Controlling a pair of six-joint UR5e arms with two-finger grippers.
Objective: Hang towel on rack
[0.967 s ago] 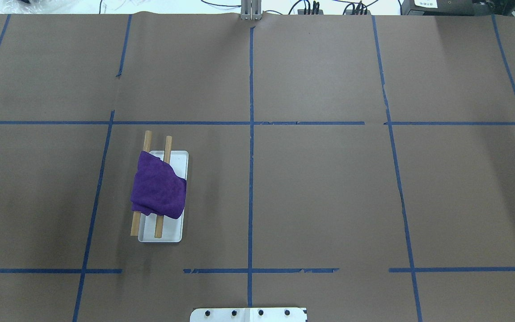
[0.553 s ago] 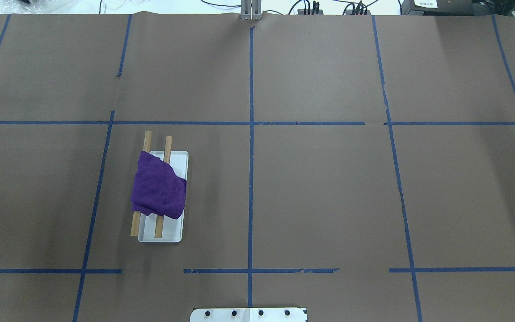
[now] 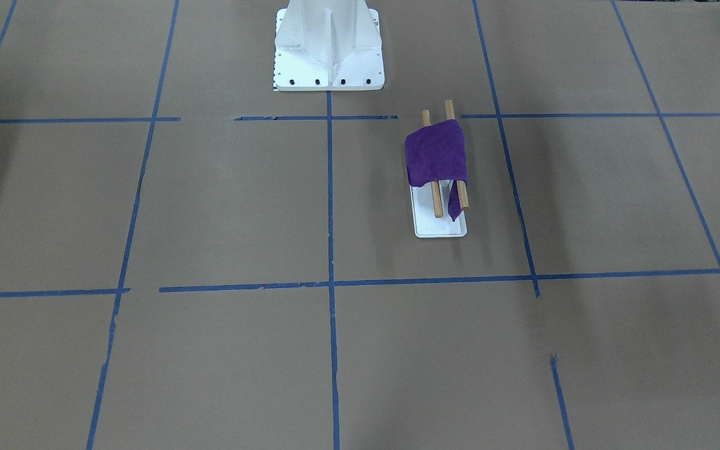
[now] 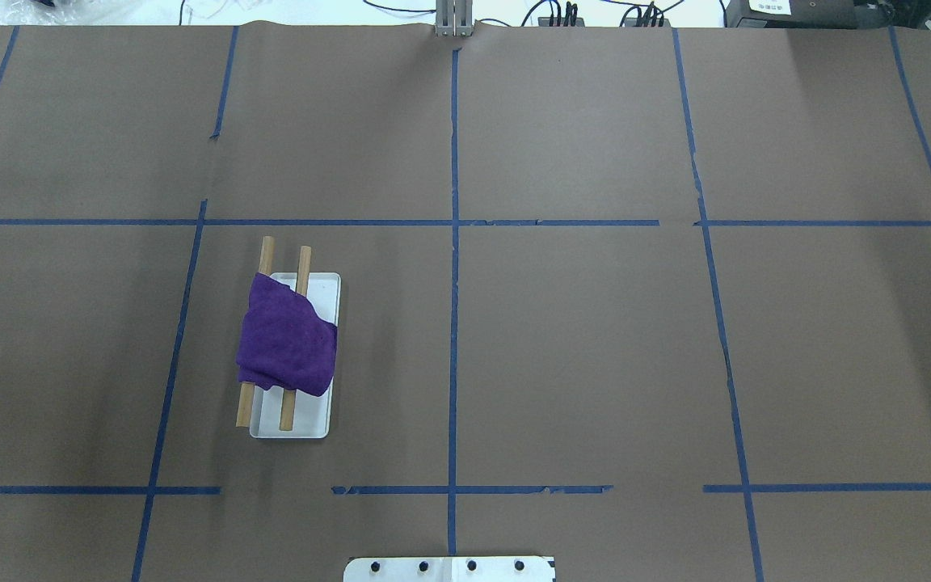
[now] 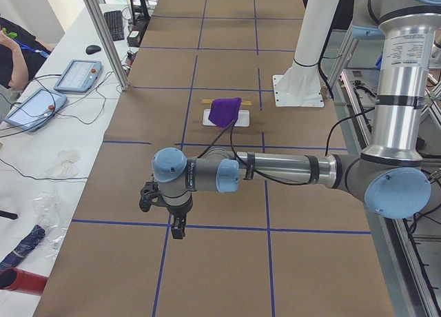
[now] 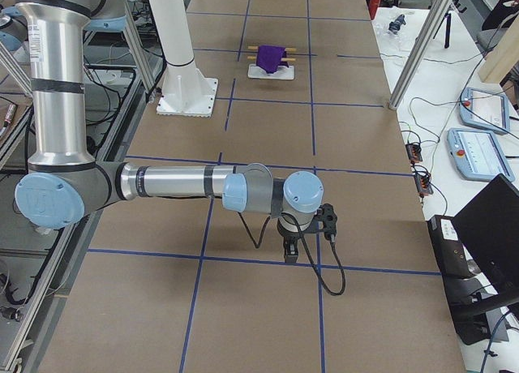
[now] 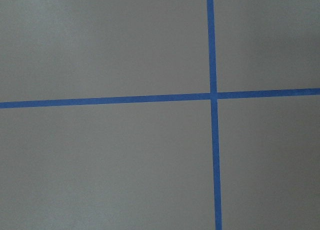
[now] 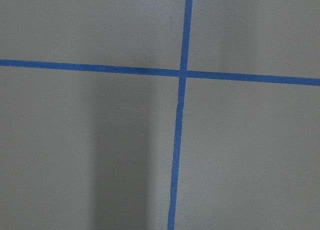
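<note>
The deep-purple towel [image 4: 288, 343] lies draped over both wooden dowels of the rack [image 4: 316, 412], on the left half of the table. One corner hangs down beside a dowel in the front-facing view, where the towel [image 3: 436, 153] and the rack's white base [image 3: 438, 228] show clearly. My left gripper [image 5: 178, 229] hangs over the table's near left end, far from the rack [image 5: 210, 119]. My right gripper [image 6: 290, 251] hangs over the right end, far from the towel [image 6: 271, 57]. I cannot tell whether either is open or shut. Both wrist views show only brown paper and blue tape.
The white bolted pedestal [image 3: 329, 44] stands at the robot's side of the table. Blue tape lines grid the brown paper. Tablets [image 5: 76, 76] and cables lie on the side bench, and a metal post [image 6: 418, 57] stands near the table's far edge.
</note>
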